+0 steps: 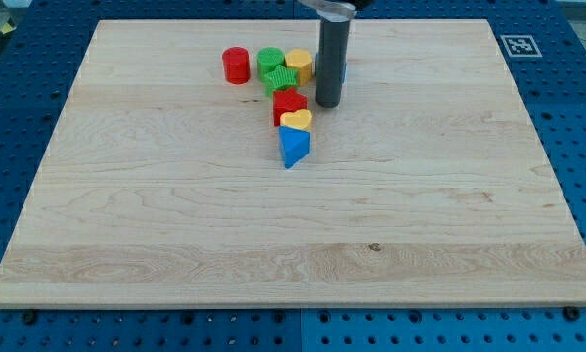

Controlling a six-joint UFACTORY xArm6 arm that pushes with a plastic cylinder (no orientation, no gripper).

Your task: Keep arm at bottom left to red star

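Observation:
The red star [289, 106] lies near the view's top centre of the wooden board [175, 215], in a cluster. My tip [329, 104] stands just to the right of the red star, close to it. A yellow heart [296, 120] touches the star's lower right, with a blue triangle [293, 147] below that. A green star [280, 80] sits just above the red star. A green cylinder [269, 63], a yellow block [298, 65] and a red cylinder [236, 65] lie above. A blue block [343, 68] is mostly hidden behind my rod.
The board rests on a blue perforated table [28, 59]. A black-and-white marker tag [517, 45] sits off the board's top right corner.

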